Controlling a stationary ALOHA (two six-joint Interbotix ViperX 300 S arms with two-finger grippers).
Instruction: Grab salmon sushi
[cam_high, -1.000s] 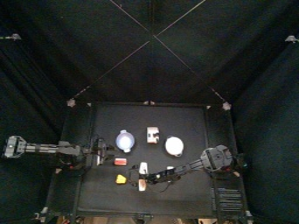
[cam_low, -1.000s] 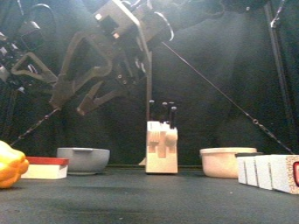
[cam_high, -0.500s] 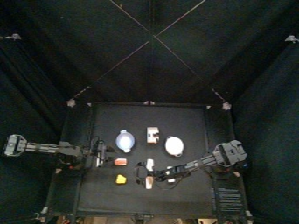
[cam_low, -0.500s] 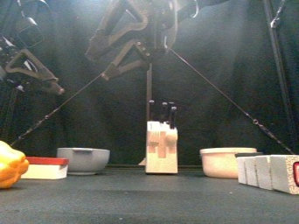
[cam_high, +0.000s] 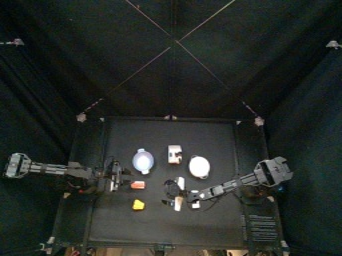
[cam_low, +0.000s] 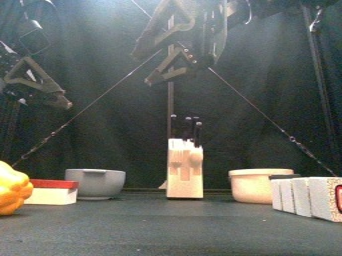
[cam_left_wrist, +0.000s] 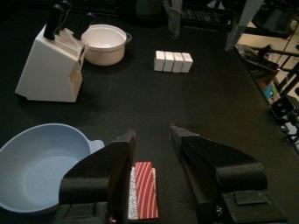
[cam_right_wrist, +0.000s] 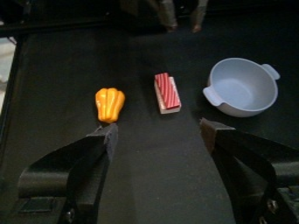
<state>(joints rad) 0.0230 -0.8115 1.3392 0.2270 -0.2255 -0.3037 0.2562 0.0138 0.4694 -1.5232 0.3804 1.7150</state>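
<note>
Red-and-white striped on top, with a pale rice base, the small rectangular salmon sushi block (cam_left_wrist: 143, 189) lies flat on your black desk (cam_left_wrist: 176, 105), directly below the left pincer (cam_left_wrist: 152, 144). That pincer hangs above it with jaws spread wide and nothing between them. In the right wrist view the same sushi (cam_right_wrist: 167, 92) shows as a short bar whose long axis runs away from that camera, its stripes crossing the width.

On one side of it sits the pale blue round plastic bowl with small handles (cam_right_wrist: 240, 86), near but apart; on the other side the orange-yellow pepper-shaped toy (cam_right_wrist: 108, 103), also apart, so you have a bare strip of desk on both long sides. From the front camera the sushi (cam_low: 54, 190) lies near the desk's left edge, just beside the pepper.

The right pincer (cam_right_wrist: 158, 140) is held high, jaws wide apart and empty. Farther off stand the white knife block with black handles (cam_left_wrist: 51, 59), the white round bowl (cam_left_wrist: 103, 44) and the row of white blocks (cam_left_wrist: 173, 60).
</note>
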